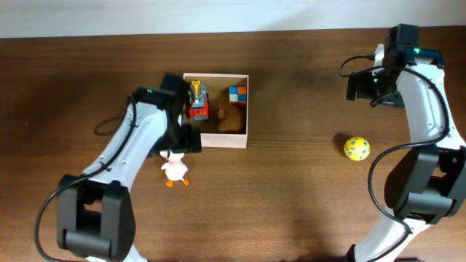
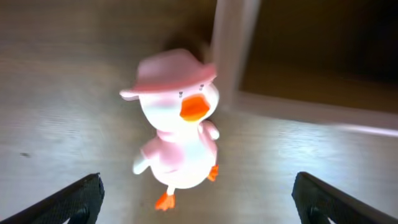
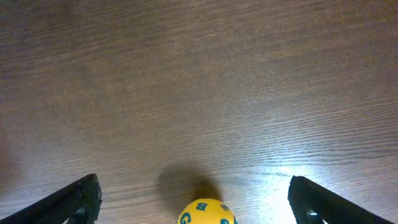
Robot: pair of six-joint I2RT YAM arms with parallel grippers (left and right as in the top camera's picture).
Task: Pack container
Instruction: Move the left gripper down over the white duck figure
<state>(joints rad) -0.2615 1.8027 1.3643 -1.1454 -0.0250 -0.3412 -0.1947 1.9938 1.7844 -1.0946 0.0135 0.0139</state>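
The container [image 1: 241, 137] is a white-walled box with a tan inside, at the table's middle back. In it lie a red and yellow toy truck [image 1: 198, 100], a colourful cube [image 1: 237, 93] and a brown toy [image 1: 232, 121]. A white duck with a pink hat [image 1: 174, 168] stands on the table just outside the box's front left corner. It also shows in the left wrist view [image 2: 179, 124]. My left gripper [image 2: 198, 199] is open above the duck and empty. A yellow ball with blue letters [image 1: 357, 148] lies at the right, also in the right wrist view [image 3: 206, 213]. My right gripper [image 3: 194, 202] is open, high over the table behind the ball.
The box's white wall [image 2: 233, 56] stands just behind the duck in the left wrist view. The brown wooden table [image 1: 291, 189] runs to a pale back edge [image 1: 218, 14] at the top of the overhead view.
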